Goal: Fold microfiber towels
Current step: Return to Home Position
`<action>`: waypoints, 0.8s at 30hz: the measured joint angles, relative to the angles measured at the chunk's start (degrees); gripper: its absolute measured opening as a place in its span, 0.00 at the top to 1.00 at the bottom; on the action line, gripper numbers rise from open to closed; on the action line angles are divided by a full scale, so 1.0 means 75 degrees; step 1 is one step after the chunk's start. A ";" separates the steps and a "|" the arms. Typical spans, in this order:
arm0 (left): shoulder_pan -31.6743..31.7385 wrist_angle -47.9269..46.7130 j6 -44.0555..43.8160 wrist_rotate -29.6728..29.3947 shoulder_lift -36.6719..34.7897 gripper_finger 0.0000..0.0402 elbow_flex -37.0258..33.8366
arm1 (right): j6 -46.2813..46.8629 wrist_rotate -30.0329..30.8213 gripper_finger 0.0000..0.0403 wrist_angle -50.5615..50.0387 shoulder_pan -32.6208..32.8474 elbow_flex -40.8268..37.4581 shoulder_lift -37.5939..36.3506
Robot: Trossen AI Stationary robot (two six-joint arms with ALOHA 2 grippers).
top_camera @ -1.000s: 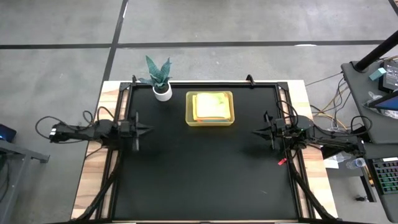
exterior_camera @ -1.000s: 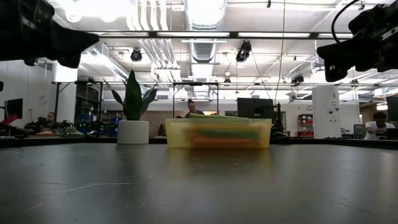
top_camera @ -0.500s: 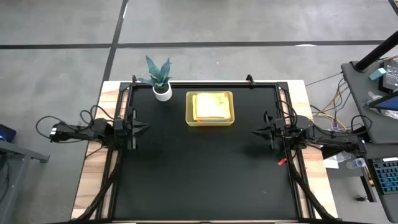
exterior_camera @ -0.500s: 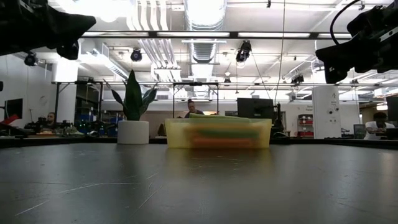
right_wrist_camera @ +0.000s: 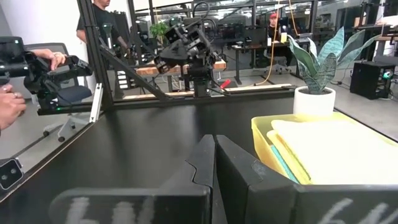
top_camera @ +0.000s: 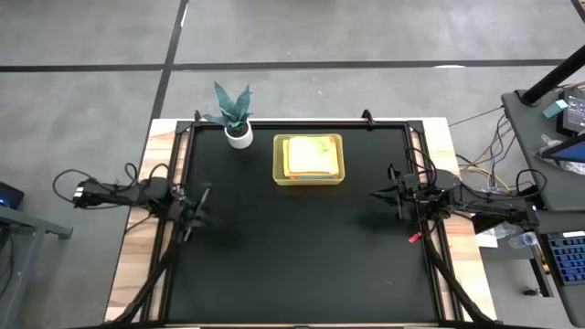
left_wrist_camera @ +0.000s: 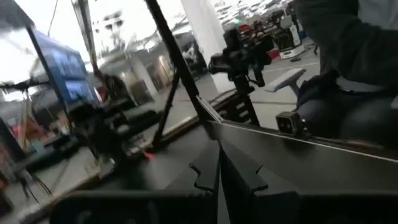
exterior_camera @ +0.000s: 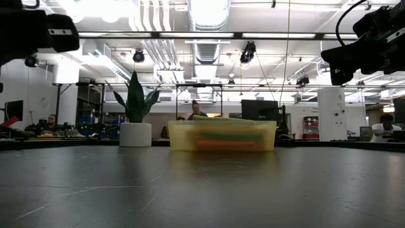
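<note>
The microfiber towels (top_camera: pixel 311 155) lie folded in a flat stack inside a translucent yellow-green bin (top_camera: pixel 278 161) at the table's far middle. The top one is pale yellow. Green and orange layers show through the bin's wall (exterior_camera: pixel 221 137). In the right wrist view the stack (right_wrist_camera: pixel 339 149) rises a little above the bin's rim (right_wrist_camera: pixel 267 134). My left gripper (top_camera: pixel 207 191) hangs shut over the table's left side and points aslant toward the near right. My right gripper (top_camera: pixel 375 193) hangs shut over the right side and points left. Neither gripper holds anything.
A potted plant (top_camera: pixel 237 117) in a white pot stands at the far left, beside the bin. The black table top (top_camera: pixel 292 256) has a raised frame along its edges. A person's hands (right_wrist_camera: pixel 12 93) with a controller show beyond the table's near edge.
My left gripper has drawn back a little toward the table's left edge. It has swung from pointing straight right to pointing aslant toward the near edge, rolling as it went. It has stayed shut. The towels and the bin have not moved.
</note>
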 joint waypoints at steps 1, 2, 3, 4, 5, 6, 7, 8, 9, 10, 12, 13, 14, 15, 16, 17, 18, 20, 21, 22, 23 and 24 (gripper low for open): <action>-0.0006 0.0001 0.0144 0.0012 0.0000 1.00 0.0000 | 0.0008 0.0000 0.98 0.0000 -0.0001 0.0000 0.0000; -0.0005 0.0010 0.0169 -0.0082 0.0000 1.00 0.0000 | 0.0010 0.0000 0.98 0.0000 0.0000 0.0000 0.0000; -0.0007 0.0007 0.0079 -0.0300 0.0000 1.00 0.0000 | -0.0002 0.0000 0.98 0.0000 -0.0001 0.0000 0.0000; -0.0007 0.0003 -0.0153 -0.0673 0.0000 1.00 0.0000 | -0.0004 0.0000 0.98 0.0000 -0.0002 0.0000 0.0000; -0.0007 0.0051 -0.0580 -0.1240 0.0000 1.00 0.0000 | 0.0004 0.0000 0.98 0.0002 0.0000 0.0000 0.0000; -0.0005 0.0149 -0.1090 -0.1989 0.0000 1.00 0.0000 | 0.0010 0.0000 0.98 0.0003 0.0001 0.0000 0.0000; -0.0005 0.0167 -0.1584 -0.2844 0.0000 1.00 0.0000 | 0.0005 0.0000 0.98 0.0003 -0.0002 0.0000 0.0000; 0.0000 0.0136 -0.2024 -0.3604 0.0000 1.00 0.0000 | -0.0001 0.0000 0.98 0.0003 -0.0002 0.0000 0.0000; 0.0006 0.0013 -0.2339 -0.4041 0.0000 1.00 0.0000 | -0.0001 0.0000 0.98 0.0003 -0.0002 0.0000 0.0000; 0.0003 -0.0142 -0.2504 -0.4121 0.0000 1.00 0.0000 | 0.0009 0.0000 0.98 0.0003 -0.0001 0.0000 0.0000; -0.0006 -0.0260 -0.2541 -0.3694 0.0000 1.00 0.0000 | -0.0001 0.0000 0.98 0.0006 0.0000 0.0000 0.0000; -0.0011 -0.0295 -0.2463 -0.3462 0.0000 1.00 0.0000 | -0.0001 -0.0001 0.98 0.0006 -0.0001 0.0000 0.0000; -0.0020 -0.0320 -0.2388 -0.3311 0.0000 1.00 0.0000 | 0.0006 0.0000 0.98 0.0006 -0.0002 0.0000 0.0000; -0.0020 -0.0323 -0.2298 -0.3285 0.0000 1.00 0.0000 | 0.0010 0.0000 0.98 0.0006 0.0000 0.0000 0.0000; -0.0014 -0.0321 -0.2190 -0.3287 0.0000 1.00 0.0000 | 0.0005 0.0000 0.98 0.0006 0.0001 0.0000 0.0000; -0.0014 -0.0322 -0.2066 -0.3285 0.0000 1.00 0.0000 | -0.0004 0.0000 0.98 0.0006 0.0001 0.0000 0.0000; -0.0014 -0.0320 -0.1995 -0.3287 0.0000 1.00 0.0000 | 0.0001 0.0000 0.98 0.0006 -0.0001 0.0000 0.0000; -0.0014 -0.0323 -0.1994 -0.3287 0.0000 1.00 0.0000 | 0.0006 0.0000 0.98 0.0009 0.0001 0.0002 0.0000; -0.0014 -0.0323 -0.2009 -0.3287 0.0000 1.00 0.0000 | -0.0003 0.0000 0.98 0.0009 -0.0002 0.0003 0.0000; -0.0014 -0.0326 -0.2010 -0.3287 0.0000 1.00 0.0000 | -0.0001 0.0000 0.98 0.0009 0.0001 0.0002 0.0000; -0.0014 -0.0331 -0.2002 -0.3287 0.0000 1.00 0.0000 | 0.0009 0.0000 0.98 0.0009 0.0000 0.0002 0.0000; -0.0014 -0.0331 -0.1973 -0.3287 0.0000 1.00 0.0000 | 0.0008 0.0000 0.98 0.0009 0.0001 0.0003 0.0000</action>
